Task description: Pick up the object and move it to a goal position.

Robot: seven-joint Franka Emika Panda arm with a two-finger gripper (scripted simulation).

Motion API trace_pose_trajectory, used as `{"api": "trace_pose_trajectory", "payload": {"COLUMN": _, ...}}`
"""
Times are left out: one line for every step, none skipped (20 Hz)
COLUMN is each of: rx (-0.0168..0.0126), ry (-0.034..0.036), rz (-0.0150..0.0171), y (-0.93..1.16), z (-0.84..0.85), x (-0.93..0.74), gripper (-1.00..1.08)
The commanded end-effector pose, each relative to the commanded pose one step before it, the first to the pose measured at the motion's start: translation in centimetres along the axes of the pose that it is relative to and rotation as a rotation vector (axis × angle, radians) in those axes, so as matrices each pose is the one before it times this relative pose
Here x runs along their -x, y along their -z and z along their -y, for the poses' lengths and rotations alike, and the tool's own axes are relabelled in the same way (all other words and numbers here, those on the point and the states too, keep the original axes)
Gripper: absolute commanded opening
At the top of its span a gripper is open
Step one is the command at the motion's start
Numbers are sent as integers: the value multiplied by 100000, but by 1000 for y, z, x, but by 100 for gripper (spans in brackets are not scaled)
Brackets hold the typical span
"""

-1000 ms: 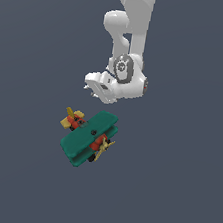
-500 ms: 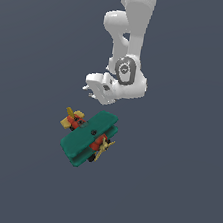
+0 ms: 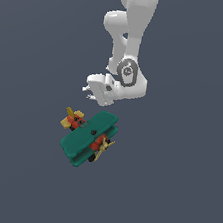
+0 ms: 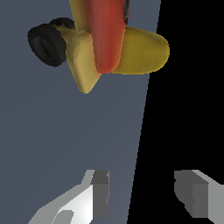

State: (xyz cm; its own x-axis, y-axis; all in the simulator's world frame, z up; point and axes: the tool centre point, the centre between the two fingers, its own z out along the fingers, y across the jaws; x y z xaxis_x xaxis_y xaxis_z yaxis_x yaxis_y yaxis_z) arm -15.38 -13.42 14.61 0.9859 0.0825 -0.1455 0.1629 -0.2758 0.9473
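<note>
Toy biplane (image 3: 89,138): lies on the grey floor, teal wings, red body, yellow tail (image 4: 127,50) close to the wrist camera.
Gripper (image 4: 146,194): just above the tail end, fingers (image 4: 100,192) spread apart, holding nothing.

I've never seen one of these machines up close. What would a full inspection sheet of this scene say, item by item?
Surface: plain dark grey-blue floor, no marks.
Job's things: toy biplane lying on the floor, teal wings, red body, yellow tail, black wheel; not held.
Clutter: nothing seen.
Gripper: gripper open, hanging above the biplane on its tail side, apart from it; both fingers show empty in the wrist view.
Cables: nothing seen.
Surroundings: white arm coming down from above; a black area fills one side of the wrist view.
</note>
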Motion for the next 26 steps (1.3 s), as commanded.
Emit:
{"api": "trace_pose_trajectory", "payload": {"rx": 2453, "ry": -352, "rz": -3042, "y": 24, "z": -125, "x": -374, "gripper": 28}}
{"api": "trace_pose_trajectory", "payload": {"rx": 933, "ry": -140, "rz": -1205, "y": 12, "z": -44, "x": -149, "gripper": 28}}
{"api": "trace_pose_trajectory", "payload": {"rx": 921, "ry": -143, "rz": -1217, "y": 14, "z": -43, "x": -151, "gripper": 28}}
{"api": "trace_pose_trajectory", "payload": {"rx": 908, "ry": -145, "rz": -1228, "y": 16, "z": -41, "x": -153, "gripper": 28}}
{"api": "trace_pose_trajectory", "payload": {"rx": 895, "ry": -148, "rz": -1239, "y": 18, "z": -40, "x": -155, "gripper": 28}}
{"api": "trace_pose_trajectory", "payload": {"rx": 881, "ry": -151, "rz": -1249, "y": 20, "z": -38, "x": -157, "gripper": 28}}
{"api": "trace_pose_trajectory", "payload": {"rx": 868, "ry": -154, "rz": -1260, "y": 22, "z": -36, "x": -159, "gripper": 28}}
{"api": "trace_pose_trajectory", "payload": {"rx": 854, "ry": -157, "rz": -1270, "y": 24, "z": -35, "x": -161, "gripper": 28}}
{"api": "trace_pose_trajectory", "payload": {"rx": 841, "ry": -160, "rz": -1281, "y": 26, "z": -33, "x": -163, "gripper": 28}}
{"api": "trace_pose_trajectory", "payload": {"rx": 827, "ry": -163, "rz": -1291, "y": 28, "z": -31, "x": -165, "gripper": 28}}
{"api": "trace_pose_trajectory", "payload": {"rx": 813, "ry": -166, "rz": -1301, "y": 31, "z": -30, "x": -167, "gripper": 28}}
{"api": "trace_pose_trajectory", "payload": {"rx": 799, "ry": -170, "rz": -1310, "y": 32, "z": -28, "x": -169, "gripper": 28}}
{"api": "trace_pose_trajectory", "payload": {"rx": 785, "ry": -173, "rz": -1321, "y": 35, "z": -26, "x": -171, "gripper": 28}}
{"api": "trace_pose_trajectory", "payload": {"rx": 771, "ry": -176, "rz": -1330, "y": 36, "z": -25, "x": -173, "gripper": 28}}
{"api": "trace_pose_trajectory", "payload": {"rx": 757, "ry": -180, "rz": -1340, "y": 39, "z": -23, "x": -176, "gripper": 28}}
{"api": "trace_pose_trajectory", "payload": {"rx": 743, "ry": -183, "rz": -1348, "y": 40, "z": -21, "x": -178, "gripper": 28}}
{"api": "trace_pose_trajectory", "payload": {"rx": 729, "ry": -187, "rz": -1358, "y": 42, "z": -19, "x": -180, "gripper": 28}}
{"api": "trace_pose_trajectory", "payload": {"rx": 713, "ry": -190, "rz": -1366, "y": 43, "z": -17, "x": -182, "gripper": 28}}
{"api": "trace_pose_trajectory", "payload": {"rx": 699, "ry": -194, "rz": -1376, "y": 46, "z": -16, "x": -184, "gripper": 28}}
{"api": "trace_pose_trajectory", "payload": {"rx": 685, "ry": -198, "rz": -1384, "y": 48, "z": -14, "x": -186, "gripper": 28}}
{"api": "trace_pose_trajectory", "payload": {"rx": 670, "ry": -202, "rz": -1393, "y": 50, "z": -12, "x": -188, "gripper": 28}}
{"api": "trace_pose_trajectory", "payload": {"rx": 655, "ry": -206, "rz": -1401, "y": 51, "z": -11, "x": -190, "gripper": 28}}
{"api": "trace_pose_trajectory", "payload": {"rx": 640, "ry": -210, "rz": -1409, "y": 53, "z": -9, "x": -192, "gripper": 28}}
{"api": "trace_pose_trajectory", "payload": {"rx": 626, "ry": -214, "rz": -1417, "y": 55, "z": -7, "x": -194, "gripper": 28}}
{"api": "trace_pose_trajectory", "payload": {"rx": 611, "ry": -218, "rz": -1425, "y": 57, "z": -5, "x": -196, "gripper": 28}}
{"api": "trace_pose_trajectory", "payload": {"rx": 595, "ry": -222, "rz": -1433, "y": 58, "z": -3, "x": -198, "gripper": 28}}
